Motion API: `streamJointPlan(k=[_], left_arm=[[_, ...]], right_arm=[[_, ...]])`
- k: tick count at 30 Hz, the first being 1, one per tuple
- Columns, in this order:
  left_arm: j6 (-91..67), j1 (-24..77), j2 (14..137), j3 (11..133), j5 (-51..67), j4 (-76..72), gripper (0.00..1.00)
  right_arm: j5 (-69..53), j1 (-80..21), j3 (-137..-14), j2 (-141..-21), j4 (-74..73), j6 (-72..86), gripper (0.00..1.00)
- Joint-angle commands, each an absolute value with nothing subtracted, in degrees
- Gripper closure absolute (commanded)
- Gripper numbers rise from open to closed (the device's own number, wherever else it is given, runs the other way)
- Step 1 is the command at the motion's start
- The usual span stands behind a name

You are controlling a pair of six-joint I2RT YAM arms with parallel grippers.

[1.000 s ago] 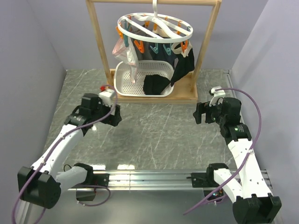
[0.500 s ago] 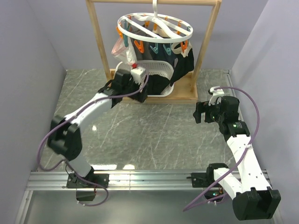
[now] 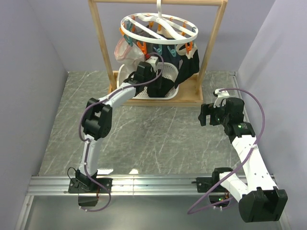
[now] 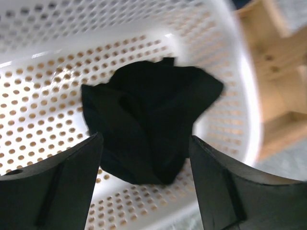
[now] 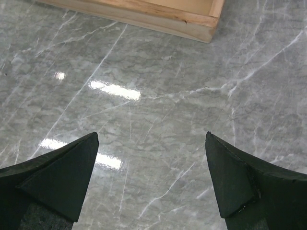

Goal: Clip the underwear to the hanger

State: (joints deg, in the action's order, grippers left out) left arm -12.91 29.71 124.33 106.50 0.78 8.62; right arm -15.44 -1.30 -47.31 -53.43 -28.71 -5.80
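The black underwear (image 4: 148,120) lies crumpled in the white perforated basket (image 4: 72,48); it also shows in the top view (image 3: 162,87). My left gripper (image 4: 145,143) is open just above it, one finger on each side, not touching. In the top view the left gripper (image 3: 153,77) reaches into the basket (image 3: 123,84) under the round white hanger (image 3: 158,29), whose orange and teal clips dangle. My right gripper (image 3: 205,115) is open and empty over the table, to the right of the rack; the right wrist view (image 5: 151,139) shows only marble between its fingers.
The hanger hangs from a wooden frame rack (image 3: 102,48), whose base (image 5: 192,14) holds the basket. A pale pink-white garment (image 3: 124,50) hangs at the hanger's left and another black garment (image 3: 190,67) at its right. Grey walls close both sides.
My left arm has swung from the near left of the table forward and right, into the basket above the underwear. The right arm has barely moved.
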Motion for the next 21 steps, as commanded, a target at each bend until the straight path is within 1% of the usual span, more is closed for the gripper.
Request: streamJointPlan(k=[1, 8, 10, 13, 14, 17, 18, 20, 21], left_arm=[[-15.03, 29.88, 126.56, 109.51, -5.97, 4.66, 0.23], [-14.41, 29.79, 133.94, 115.57, -7.74, 9.05, 0.26], [-14.5, 29.79, 134.03, 114.96, -6.42, 8.79, 0.31], [-14.5, 29.88, 133.86, 114.7, -4.14, 9.14, 0.43], [-14.5, 29.88, 133.42, 114.87, -3.87, 9.23, 0.51], [-14.59, 29.88, 130.89, 114.44, -2.55, 9.49, 0.64], [-14.42, 29.8, 130.0, 113.91, -2.11, 9.41, 0.76], [-14.5, 29.79, 126.85, 113.56, -0.62, 10.54, 0.89], [-14.5, 29.79, 125.78, 113.38, -0.44, 11.07, 1.0]], right_arm=[[-14.68, -0.79, -49.39, -53.61, -26.19, -5.36, 0.01], [-13.89, -0.7, -49.75, -54.67, -26.1, -5.27, 0.01], [-13.89, -0.7, -49.83, -54.58, -26.02, -5.19, 0.01], [-13.8, -0.7, -50.01, -54.49, -26.1, -5.19, 0.01], [-13.71, -0.7, -49.84, -54.41, -26.1, -5.19, 0.01], [-13.8, -0.62, -49.83, -54.14, -26.02, -5.01, 0.01], [-13.89, -0.62, -49.83, -53.88, -25.93, -4.92, 0.01], [-13.97, -0.62, -49.83, -53.79, -26.01, -4.83, 0.01], [-14.15, -0.7, -50.01, -53.7, -26.02, -4.83, 0.01]])
